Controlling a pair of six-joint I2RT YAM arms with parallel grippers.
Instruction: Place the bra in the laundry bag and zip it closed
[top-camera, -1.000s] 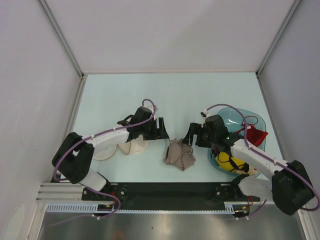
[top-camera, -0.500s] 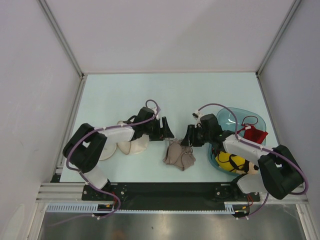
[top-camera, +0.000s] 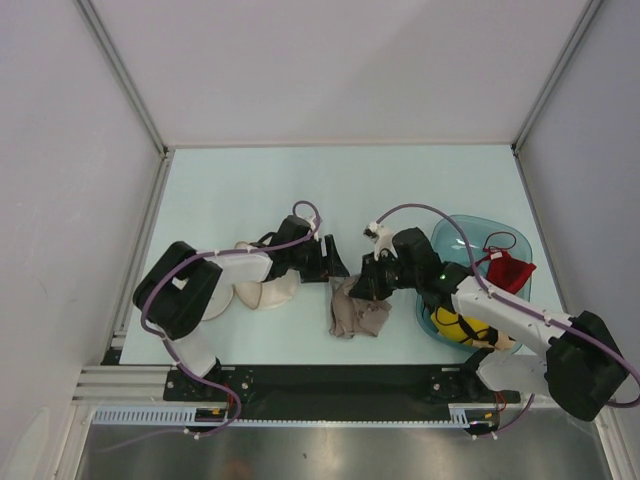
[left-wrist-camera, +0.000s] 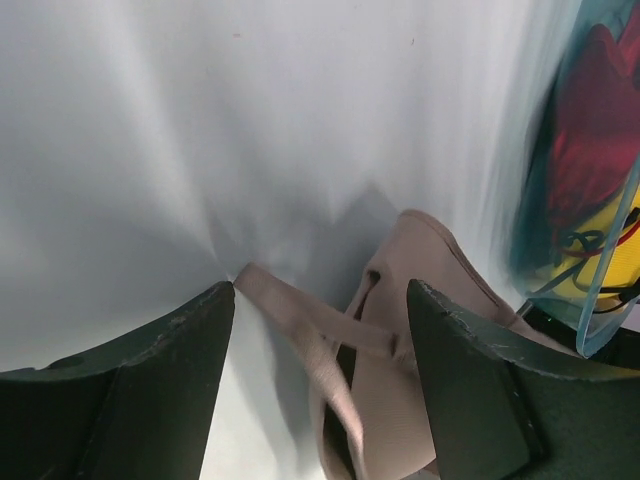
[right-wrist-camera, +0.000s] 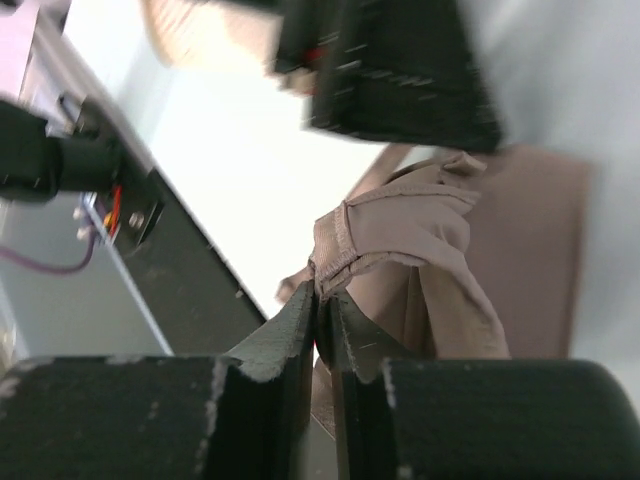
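The taupe bra (top-camera: 358, 316) lies crumpled on the table between the two arms. My right gripper (top-camera: 364, 288) is shut on its upper edge. The right wrist view shows a seamed fold of the bra (right-wrist-camera: 420, 225) pinched between that gripper's (right-wrist-camera: 325, 297) closed fingertips. My left gripper (top-camera: 331, 266) stands open just left of the bra's top. In its wrist view a strap of the bra (left-wrist-camera: 322, 322) runs between the spread fingers of that gripper (left-wrist-camera: 320, 292), touching neither. The cream laundry bag (top-camera: 262, 293) lies open behind the left gripper, partly under the left arm.
A translucent teal basket (top-camera: 470, 222) stands right of the bra, under the right arm. It holds a red bra (top-camera: 510, 270) and a yellow-and-black garment (top-camera: 452, 322). A black rail (top-camera: 330, 380) runs along the table's near edge. White walls enclose three sides.
My right gripper has moved left onto the bra and shut on its top edge, bunching the fabric. The left gripper has edged right towards the bra and stays open.
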